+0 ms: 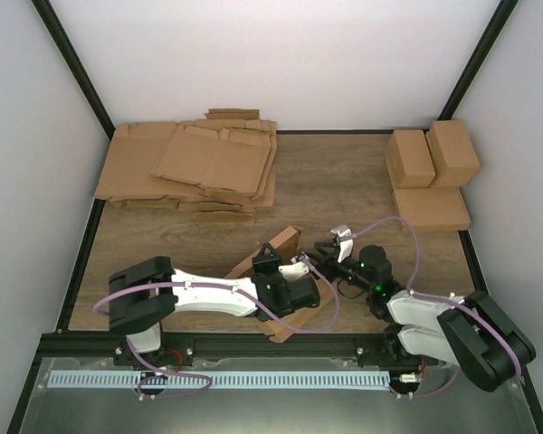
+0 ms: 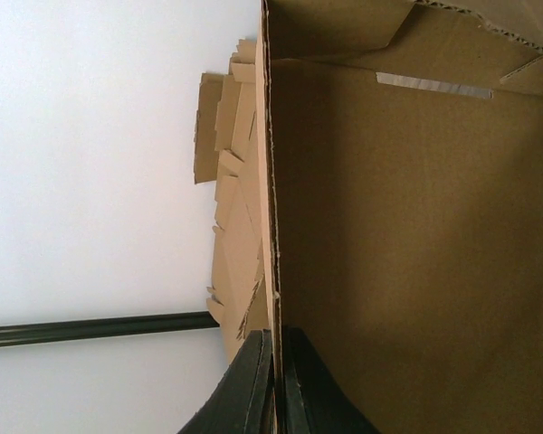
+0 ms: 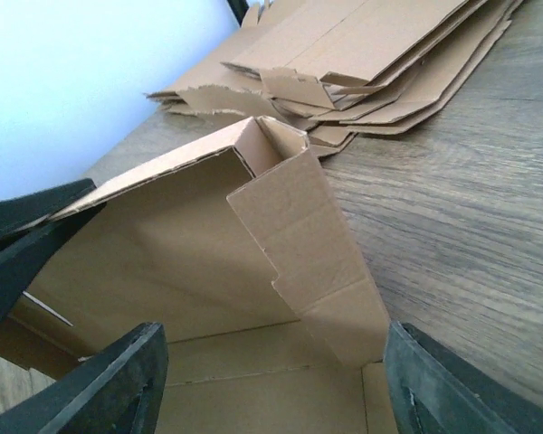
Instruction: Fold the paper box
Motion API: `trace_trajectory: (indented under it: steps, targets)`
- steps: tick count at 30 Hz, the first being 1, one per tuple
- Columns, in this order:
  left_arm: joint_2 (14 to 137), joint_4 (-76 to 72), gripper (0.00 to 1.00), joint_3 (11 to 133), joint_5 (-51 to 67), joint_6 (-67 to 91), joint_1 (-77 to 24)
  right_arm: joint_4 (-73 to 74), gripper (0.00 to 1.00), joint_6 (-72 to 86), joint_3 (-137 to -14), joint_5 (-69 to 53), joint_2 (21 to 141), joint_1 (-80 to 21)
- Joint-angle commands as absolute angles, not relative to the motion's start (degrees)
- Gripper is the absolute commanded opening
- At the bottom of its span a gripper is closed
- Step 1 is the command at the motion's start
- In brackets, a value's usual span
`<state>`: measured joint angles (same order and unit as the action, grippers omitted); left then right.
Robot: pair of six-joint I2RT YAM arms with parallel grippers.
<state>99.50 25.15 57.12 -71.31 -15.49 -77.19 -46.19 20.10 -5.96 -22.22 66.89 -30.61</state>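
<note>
The paper box is a half-folded brown cardboard piece standing open near the table's front middle. My left gripper is shut on the thin edge of one of its walls. In the left wrist view the two black fingers pinch that edge, and the wall fills the right side. My right gripper is at the box's right side and open. In the right wrist view its fingers stand wide apart in front of the box's open inside, where a notched flap leans inward close to the right finger.
A loose pile of flat cardboard sheets lies at the back left, also seen as sheets beyond the box. Three closed brown boxes sit at the back right. Black frame posts and white walls bound the wooden table.
</note>
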Motion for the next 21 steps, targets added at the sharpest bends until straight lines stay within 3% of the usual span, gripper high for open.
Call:
trace_trajectory:
  steps: [1, 7, 21]
  targets:
    - [99.3, 25.5, 0.04, 55.9, -66.5, -16.4, -77.7, -49.0, 0.67, 24.2, -3.4, -18.3, 62.4, -29.3]
    - [99.7, 25.4, 0.04, 56.0, -66.2, -16.5, -77.8, -47.6, 0.59, 23.3, -6.0, -26.5, 65.8, -22.3]
    - [99.1, 24.7, 0.04, 56.1, -65.2, -17.4, -77.8, -52.5, 0.48, 17.1, -15.2, -32.5, 84.5, -22.3]
